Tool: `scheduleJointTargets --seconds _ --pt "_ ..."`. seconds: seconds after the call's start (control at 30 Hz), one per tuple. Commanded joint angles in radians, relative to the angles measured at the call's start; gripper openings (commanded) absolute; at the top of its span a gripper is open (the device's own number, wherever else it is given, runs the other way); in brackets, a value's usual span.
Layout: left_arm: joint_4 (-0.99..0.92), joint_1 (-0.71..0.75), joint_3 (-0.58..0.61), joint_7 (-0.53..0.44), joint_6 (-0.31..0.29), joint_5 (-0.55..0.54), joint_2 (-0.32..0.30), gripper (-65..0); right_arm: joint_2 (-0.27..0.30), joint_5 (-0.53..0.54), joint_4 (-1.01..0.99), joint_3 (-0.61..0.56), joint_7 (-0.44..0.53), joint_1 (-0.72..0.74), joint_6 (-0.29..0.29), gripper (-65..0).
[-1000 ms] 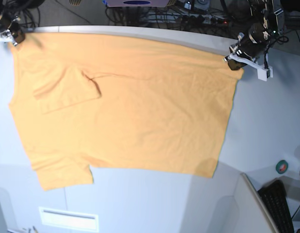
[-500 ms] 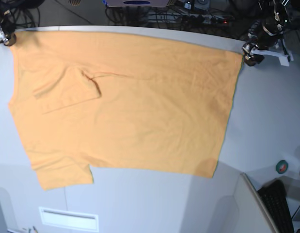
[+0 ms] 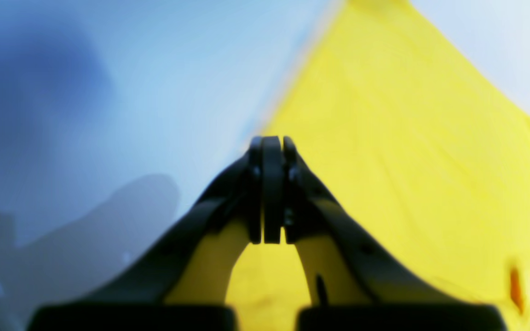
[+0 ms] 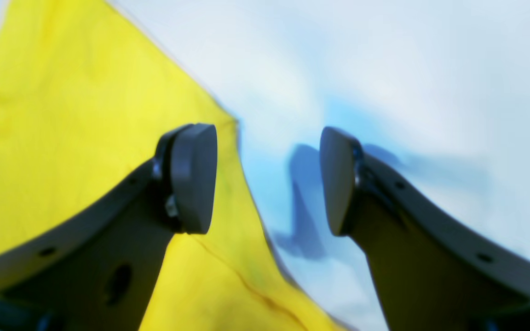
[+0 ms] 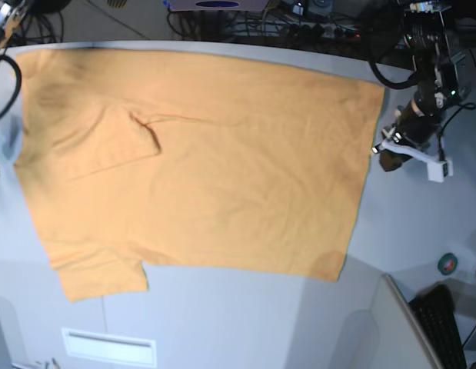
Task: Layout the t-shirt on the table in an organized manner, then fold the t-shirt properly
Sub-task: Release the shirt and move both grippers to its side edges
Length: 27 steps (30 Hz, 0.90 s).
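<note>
Item one: the large light-orange short-sleeved cotton t-shirt (image 5: 199, 161) lies spread flat across the wide, pale grey-white tabletop (image 5: 422, 223). You see its hem edge toward 3 o'clock in the base view, one sleeve folded over the body near 9 o'clock, and the other sleeve jutting out toward 7 o'clock.

Item two: your left gripper (image 3: 272, 151) has its jaws pressed together with nothing between them. In the base view it sits at 3 o'clock, just beside the shirt's hem edge, over bare table.

Item three: your right gripper (image 4: 267, 179) has its pads (image 4: 193, 177) standing well apart and holds nothing; one pad is over the shirt's edge, the other over bare table. The base view shows only a little of that arm, at the 10 o'clock corner.
</note>
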Motion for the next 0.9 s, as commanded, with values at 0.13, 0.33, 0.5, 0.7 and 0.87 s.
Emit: scheduleJointTargets --seconds 0.13,0.33,0.5,0.7,0.87 --pt "-0.082 -0.064 0.119 -0.022 -0.004 0.051 -0.016 -65.0 0.041 -0.194 -0.355 -0.148 0.252 0.280 0.053 -30.9" --pt "-0.067 -0.030 0.106 -0.026 -0.004 0.229 0.010 -65.0 0.044 -0.355 -0.644 -0.161 0.424 0.427 0.053 -30.9" --pt "-0.019 0.004 0.022 -0.026 -0.006 0.229 0.014 -65.0 0.037 -0.389 -0.656 -0.161 0.442 0.400 0.052 -31.5" --pt "-0.026 0.002 -0.056 -0.026 -0.006 0.229 0.014 -65.0 0.034 -0.387 -0.656 -0.161 0.442 0.355 0.052 -31.7" --pt "-0.026 0.002 -0.059 -0.026 -0.006 0.229 0.014 -65.0 0.032 -0.387 -0.650 -0.160 0.444 0.349 0.052 -50.0"
